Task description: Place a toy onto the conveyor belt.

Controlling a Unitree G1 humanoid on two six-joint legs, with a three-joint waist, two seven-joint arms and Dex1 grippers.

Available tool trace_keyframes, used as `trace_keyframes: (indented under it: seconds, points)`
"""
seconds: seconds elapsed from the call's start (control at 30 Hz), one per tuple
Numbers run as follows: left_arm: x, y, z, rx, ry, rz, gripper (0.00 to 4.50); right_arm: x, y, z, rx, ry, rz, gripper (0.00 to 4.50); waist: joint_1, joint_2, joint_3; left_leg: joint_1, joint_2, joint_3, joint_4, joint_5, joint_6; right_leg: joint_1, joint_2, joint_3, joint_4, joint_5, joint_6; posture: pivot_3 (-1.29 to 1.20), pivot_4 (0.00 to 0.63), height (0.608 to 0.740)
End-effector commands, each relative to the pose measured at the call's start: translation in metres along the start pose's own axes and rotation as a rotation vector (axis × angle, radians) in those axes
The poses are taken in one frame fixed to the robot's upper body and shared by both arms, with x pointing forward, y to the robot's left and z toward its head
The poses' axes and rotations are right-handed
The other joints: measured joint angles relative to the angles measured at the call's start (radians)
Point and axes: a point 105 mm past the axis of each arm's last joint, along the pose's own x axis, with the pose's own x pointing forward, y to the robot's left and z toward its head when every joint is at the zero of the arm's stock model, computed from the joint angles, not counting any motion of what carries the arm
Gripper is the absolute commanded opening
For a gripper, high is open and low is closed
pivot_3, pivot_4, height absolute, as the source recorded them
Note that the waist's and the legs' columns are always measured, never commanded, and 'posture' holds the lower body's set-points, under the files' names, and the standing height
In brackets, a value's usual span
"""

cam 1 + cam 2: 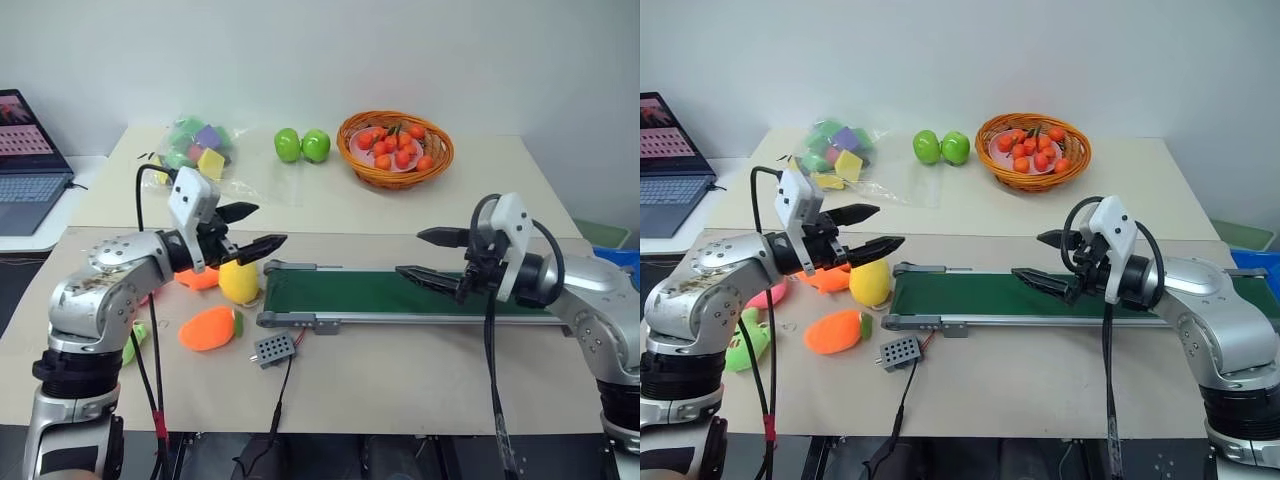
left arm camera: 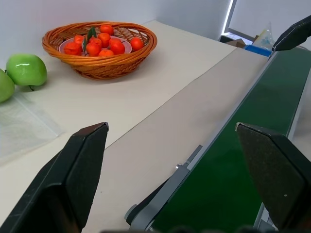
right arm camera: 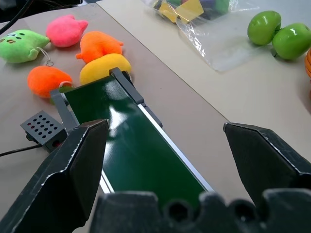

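A beige desk (image 1: 400, 370) stands before me against a pale wall, with a second desk behind it carrying a wicker basket (image 1: 395, 150) of small orange fruit, two green apples (image 1: 301, 145) and a clear bag of coloured blocks (image 1: 195, 145); a laptop (image 1: 30, 160) sits off to the left. The conveyor belt (image 1: 400, 295), dark green in a grey frame, runs along the middle of the desk toward its right edge. The toy (image 3: 20, 45) is lime green, lumpy, with small orange-pink marks, and lies near the desk's left edge beside a pink plush (image 3: 65, 30). My left gripper (image 1: 248, 230) hangs open and empty above the belt's left end, right of the toy and well apart from it. My right gripper (image 1: 425, 255) hovers open and empty over the belt's middle.
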Motion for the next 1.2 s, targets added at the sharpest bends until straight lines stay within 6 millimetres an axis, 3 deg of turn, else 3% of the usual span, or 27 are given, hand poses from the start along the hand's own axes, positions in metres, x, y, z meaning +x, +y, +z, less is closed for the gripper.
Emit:
trace_keyframes:
  seconds: [0.03,0.33,0.6,0.8,0.93,1.03,1.2]
  points:
    - [-0.007,0.002,0.015,0.057,-0.046,0.023,4.49,-0.003,-0.007,0.015,-0.06,-0.039,-0.02,4.5,0.0,0.0,0.0,0.0,0.0,0.0,0.0,0.0,0.0,0.0,0.0,0.0,0.0,0.0,0.0,0.0,0.15,0.738]
    - [-0.024,0.012,0.018,0.024,-0.067,0.092,4.49,0.005,-0.012,0.016,-0.094,-0.025,0.011,4.5,-0.004,0.0,0.0,0.0,0.0,0.0,0.0,0.0,0.0,0.0,0.0,0.0,0.0,0.0,0.0,0.0,0.15,0.738]
    - [-0.085,0.02,-0.008,-0.016,-0.014,0.225,4.49,0.014,-0.016,0.016,-0.114,-0.006,0.069,4.5,-0.007,0.0,0.0,0.0,0.001,0.001,-0.001,0.0,0.0,-0.001,0.0,0.0,0.0,0.0,0.0,0.0,0.15,0.738]
    - [-0.113,0.015,-0.033,-0.036,0.055,0.287,4.49,0.018,-0.015,0.016,-0.133,-0.006,0.127,4.5,0.003,0.0,0.0,0.0,0.001,0.001,-0.001,0.0,0.0,-0.001,0.0,0.0,0.0,0.0,0.0,0.0,0.15,0.738]
    - [-0.125,0.019,-0.043,-0.135,0.019,0.382,4.49,0.019,-0.01,0.017,-0.126,-0.004,0.176,4.5,0.003,0.0,0.0,0.0,0.001,0.001,-0.001,0.0,0.0,-0.001,0.0,0.0,-0.001,0.0,0.0,0.0,0.15,0.738]
    - [-0.154,0.028,-0.053,-0.295,-0.076,0.523,4.49,0.019,-0.008,0.011,-0.123,0.029,0.21,4.5,-0.003,0.0,0.0,0.001,0.001,0.001,-0.001,0.0,0.0,-0.001,0.0,0.0,0.0,0.0,0.0,0.0,0.15,0.738]
    - [-0.187,0.029,-0.059,-0.35,-0.101,0.644,4.49,0.019,-0.009,0.01,-0.123,0.036,0.223,4.5,-0.008,0.0,0.0,0.001,0.002,0.001,-0.001,0.0,0.0,-0.001,0.0,-0.001,0.0,0.0,-0.001,0.0,0.15,0.738]
